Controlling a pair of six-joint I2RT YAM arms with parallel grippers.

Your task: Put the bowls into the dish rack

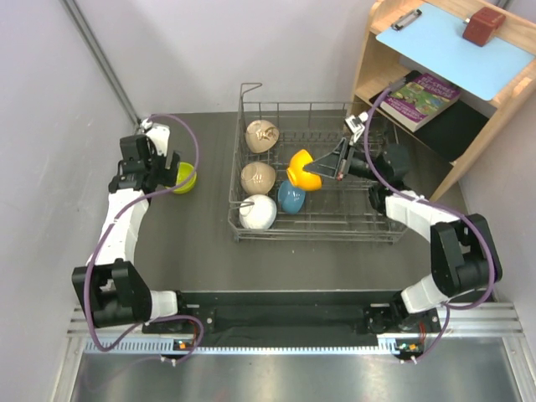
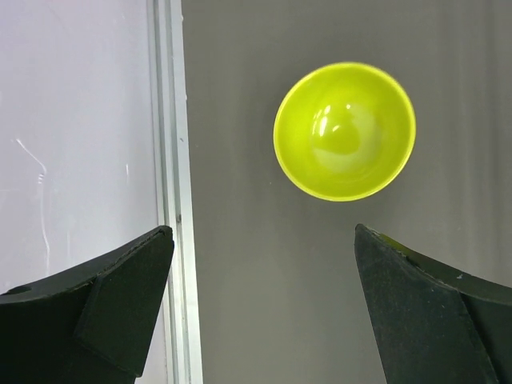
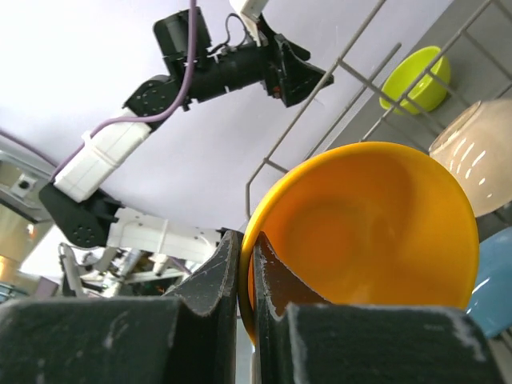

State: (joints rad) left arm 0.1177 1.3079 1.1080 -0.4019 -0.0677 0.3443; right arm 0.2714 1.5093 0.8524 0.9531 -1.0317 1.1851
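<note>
**Shelf unit at the far right corner**

A light wooden shelf unit stands at the far right corner of the dark grey table. A pale blue clipboard lies on top, carrying a reddish-brown block. A purple-and-green book lies one shelf below.

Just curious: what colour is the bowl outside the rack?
The bowl is yellow-green; left wrist view shows it best.

The dark grey table holds two things. The wire dish rack sits in the middle, toward the back. The yellow-green bowl sits open side up near the table's left edge, apart from the rack
</note>
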